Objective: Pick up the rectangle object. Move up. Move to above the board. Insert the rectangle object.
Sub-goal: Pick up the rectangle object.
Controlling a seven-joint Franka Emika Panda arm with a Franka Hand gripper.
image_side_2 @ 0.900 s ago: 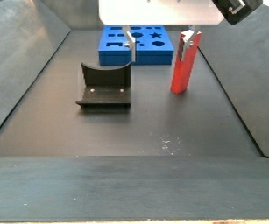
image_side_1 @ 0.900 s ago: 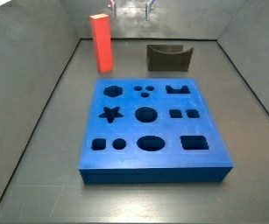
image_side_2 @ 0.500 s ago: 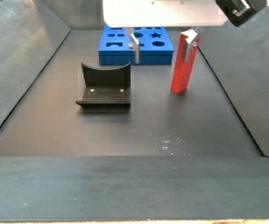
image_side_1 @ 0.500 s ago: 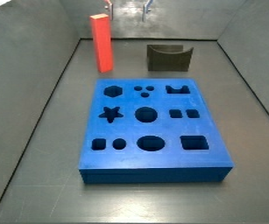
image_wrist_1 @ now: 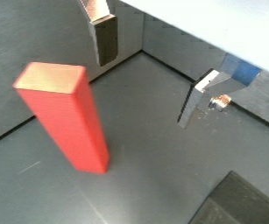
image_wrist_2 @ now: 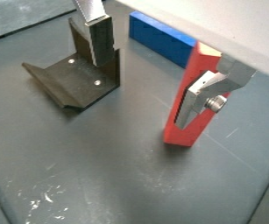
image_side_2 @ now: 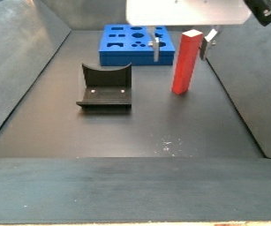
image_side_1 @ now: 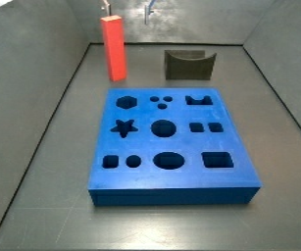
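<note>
The rectangle object, a tall red-orange block (image_side_1: 115, 47), stands upright on the grey floor at the back, apart from the blue board (image_side_1: 173, 147). It also shows in both wrist views (image_wrist_1: 67, 114) (image_wrist_2: 193, 101) and in a side view (image_side_2: 187, 62). My gripper (image_side_2: 181, 49) hangs open and empty at the height of the block's top. In a wrist view the block stands beside the gap of the gripper (image_wrist_1: 152, 70), not between the fingers. In a wrist view one finger (image_wrist_2: 199, 98) overlaps the block. The board's edge (image_wrist_2: 166, 44) lies beyond.
The dark fixture (image_side_1: 188, 65) stands on the floor beside the block, behind the board, and shows in a side view (image_side_2: 104, 88) and a wrist view (image_wrist_2: 72, 79). Grey walls enclose the floor on both sides and at the back.
My open gripper has moved sideways toward the red block, away from above the fixture. The block, board and fixture have not moved.
</note>
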